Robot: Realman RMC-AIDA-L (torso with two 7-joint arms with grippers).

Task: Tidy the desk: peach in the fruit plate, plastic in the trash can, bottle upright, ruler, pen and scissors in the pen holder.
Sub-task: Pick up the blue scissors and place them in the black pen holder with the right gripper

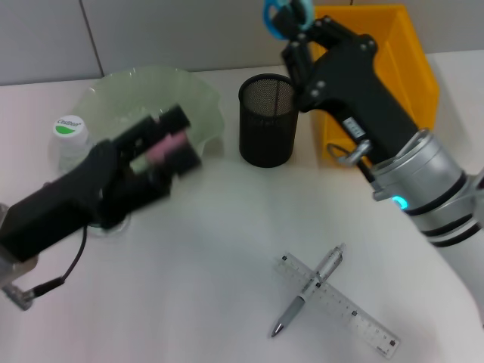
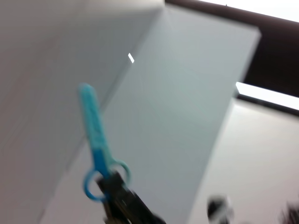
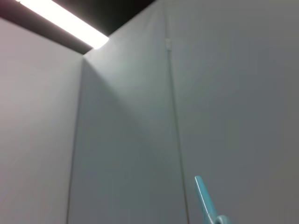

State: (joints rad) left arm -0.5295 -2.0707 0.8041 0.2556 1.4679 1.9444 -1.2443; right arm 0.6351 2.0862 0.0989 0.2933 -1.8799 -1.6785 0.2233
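Right gripper (image 1: pixel 291 34): raised above and a little behind the holder (image 1: pixel 267 119), closed on the scissors (image 1: pixel 287 15) at their handle rings.
Scissors axis: in the left wrist view the blue scissors (image 2: pixel 96 140) point up, away from the desk, with the rings at the gripper. I judge the blade end must turn down toward the holder mouth before release.
Left gripper (image 1: pixel 178 147): high over the desk, in front of the plate (image 1: pixel 151 91), open and holding nothing; the plate lies just behind it.
Bottle (image 1: pixel 72 140): upright beside the plate; green cap label, the word not readable.
Pen (image 1: pixel 308 290): lies across the ruler (image 1: pixel 338 304), touching it, near the front, closer to the right arm.
Bin (image 1: pixel 378 83): yellow, just right of the holder.
Writing: none that I can read.
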